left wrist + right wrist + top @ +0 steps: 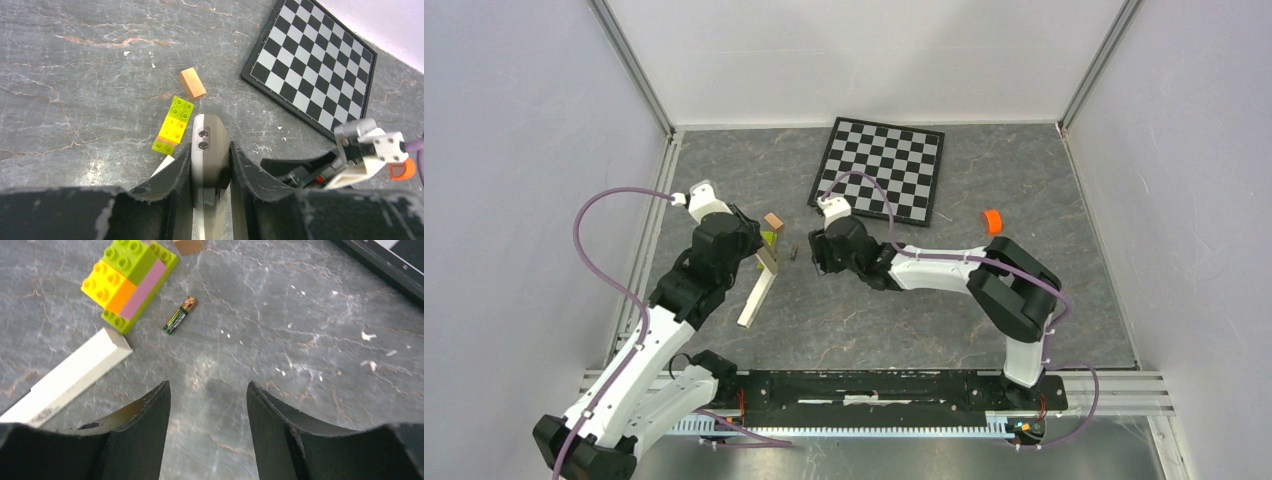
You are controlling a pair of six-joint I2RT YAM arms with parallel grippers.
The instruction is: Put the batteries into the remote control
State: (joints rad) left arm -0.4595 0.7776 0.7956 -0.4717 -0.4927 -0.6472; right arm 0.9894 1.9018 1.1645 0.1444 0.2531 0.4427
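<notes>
On the left, the left gripper (pixel 210 156) was pinched on the rounded end of the small white-and-grey plastic remote control (pixel 210 137), with one dark finger pressed to each long side. The face turned to the wrist camera showed two small dark round dots, one above the other. In the top view the handset was held over the grey marbled table (pixel 984 310), left of centre.

Beneath it lay the long plain cream block (pixel 757 292); just beyond were a stack of yellow, lime-green and pink toy bricks (pixel 131 282) and a small tan wooden block (pixel 192 82). Just right of the bricks, not touching them, a slim dark-green battery (pixel 179 316) with a copper-coloured tip lay flat on the table; its label carried fine pale print, too small to read.

The right gripper (pixel 207 390) hovered to the right of the battery, its fingers spread wide with nothing between them. Farther right and back, a black-and-white checkered board (pixel 881 170) lay flat; an orange round cap (pixel 991 220) sat well apart on the right.
</notes>
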